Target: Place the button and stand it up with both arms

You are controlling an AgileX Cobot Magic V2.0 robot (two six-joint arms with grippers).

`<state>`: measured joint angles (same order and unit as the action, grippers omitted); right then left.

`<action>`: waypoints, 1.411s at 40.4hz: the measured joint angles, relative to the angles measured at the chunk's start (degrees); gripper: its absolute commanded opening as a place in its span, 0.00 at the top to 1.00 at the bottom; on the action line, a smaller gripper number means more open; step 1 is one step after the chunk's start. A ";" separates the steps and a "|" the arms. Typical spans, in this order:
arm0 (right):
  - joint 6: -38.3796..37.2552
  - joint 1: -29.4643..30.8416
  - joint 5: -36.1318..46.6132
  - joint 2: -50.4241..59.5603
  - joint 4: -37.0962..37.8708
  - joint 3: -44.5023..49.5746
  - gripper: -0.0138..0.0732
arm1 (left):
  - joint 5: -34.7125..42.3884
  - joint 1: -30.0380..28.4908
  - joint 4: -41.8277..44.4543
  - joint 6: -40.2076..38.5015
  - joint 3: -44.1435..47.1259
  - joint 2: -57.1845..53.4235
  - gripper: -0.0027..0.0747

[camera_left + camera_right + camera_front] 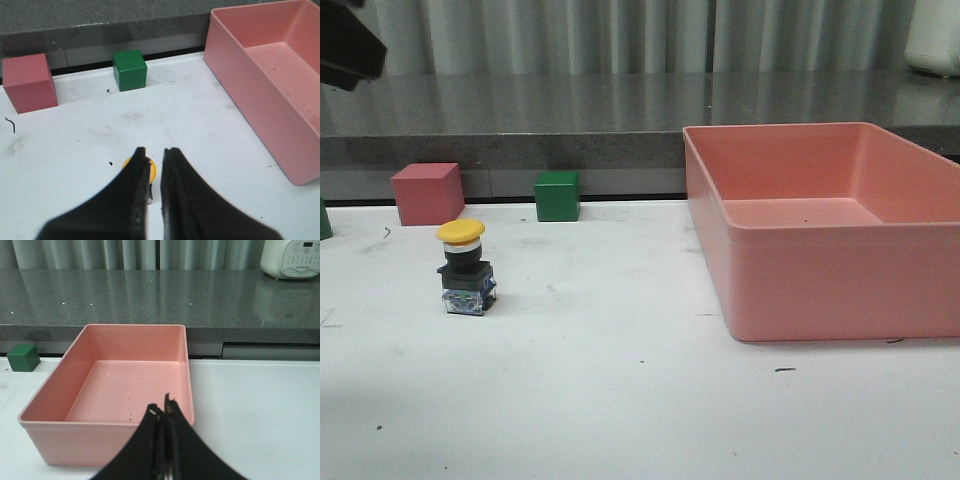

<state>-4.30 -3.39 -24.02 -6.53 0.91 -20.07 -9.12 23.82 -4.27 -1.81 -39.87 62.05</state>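
The button (465, 267) stands upright on the white table at the left, yellow cap on top, black-and-clear base below. Nothing touches it in the front view. In the left wrist view my left gripper (155, 150) hangs above it with a narrow gap between its jaws and holds nothing. The yellow cap (153, 170) peeks out from under one finger. A black part of the left arm (345, 45) shows at the top left corner. My right gripper (164, 407) is shut and empty, over the near wall of the pink bin.
A large pink bin (790, 290) fills the right side, but sits left of centre in the right wrist view (45, 432). A pink cube (426, 193) and a green cube (557, 195) sit at the table's back edge. A grey ledge runs behind.
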 measured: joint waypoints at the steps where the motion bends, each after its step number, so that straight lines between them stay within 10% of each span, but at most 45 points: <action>1: 0.00 0.00 0.00 0.00 0.00 0.00 0.91 | -0.66 0.00 0.00 0.00 0.00 -1.00 0.99; 32: 0.00 0.00 0.00 0.00 0.00 0.00 0.91 | -18.54 0.00 0.00 -0.11 10.15 -45.69 0.99; 57: 0.00 0.00 0.00 0.00 0.00 0.00 0.91 | -19.18 0.13 0.00 -0.11 10.15 -48.23 0.99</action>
<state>-4.30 -3.39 -24.02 -6.53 0.91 -20.07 -28.30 23.95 -4.27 -1.93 -29.73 13.82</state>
